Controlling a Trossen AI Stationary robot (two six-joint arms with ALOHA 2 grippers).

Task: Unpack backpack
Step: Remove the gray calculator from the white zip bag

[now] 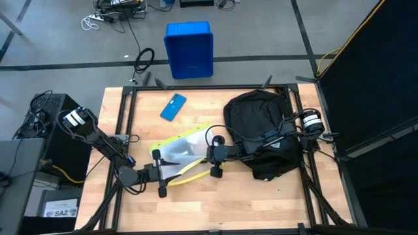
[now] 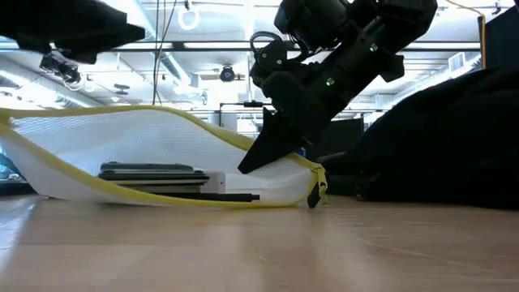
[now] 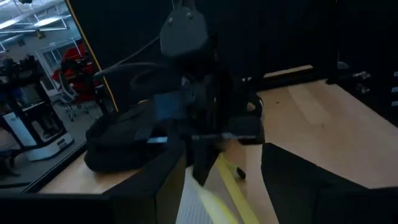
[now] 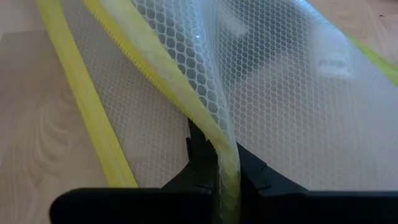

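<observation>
High view: we see the large black fabric backpack lying on the wooden desk at its right side. Just beside it, our right claw pinches the yellow-edged clear mesh pouch. Our left claw, fingers spread, sits at the pouch's near corner.

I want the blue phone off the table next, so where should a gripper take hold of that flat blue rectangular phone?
Probably across the flat blue rectangular phone's two long edges near its middle, coming straight down. It lies flat and slanted on the wooden table, apart from the yellow-edged clear mesh pouch, so its narrow width suits the fingers and the jaws should turn to match the slant.
</observation>
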